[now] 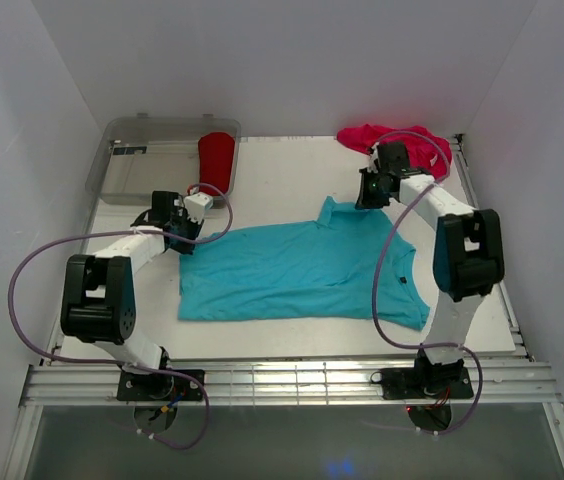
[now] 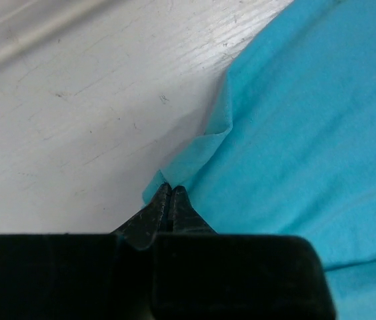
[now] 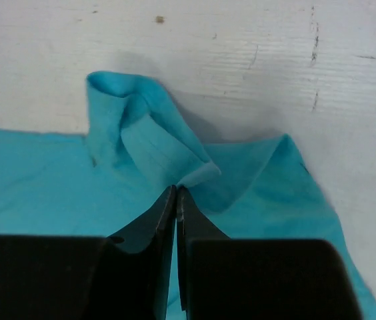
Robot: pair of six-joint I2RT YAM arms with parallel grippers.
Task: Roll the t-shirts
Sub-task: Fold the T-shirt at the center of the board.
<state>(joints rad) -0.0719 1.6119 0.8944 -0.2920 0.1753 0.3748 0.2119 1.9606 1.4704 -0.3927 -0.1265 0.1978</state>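
A turquoise-blue t-shirt (image 1: 297, 270) lies spread flat mid-table. My left gripper (image 1: 184, 238) pinches its left corner; in the left wrist view the left gripper (image 2: 169, 189) is shut on a raised fold of that blue cloth (image 2: 295, 127). At the shirt's far edge, my right gripper (image 1: 367, 200) is holding up the cloth. The right wrist view shows the right gripper (image 3: 176, 190) shut on a bunched-up fold of the blue t-shirt (image 3: 141, 133). A magenta-pink t-shirt (image 1: 402, 142) lies crumpled at the back right. A red t-shirt (image 1: 216, 158) sits at the back left.
A clear plastic bin (image 1: 152, 160) stands at the back left, with the red shirt at its right end. White walls close in the table (image 1: 282, 165) on three sides. A metal rail (image 1: 282, 380) runs along the near edge by the arm bases.
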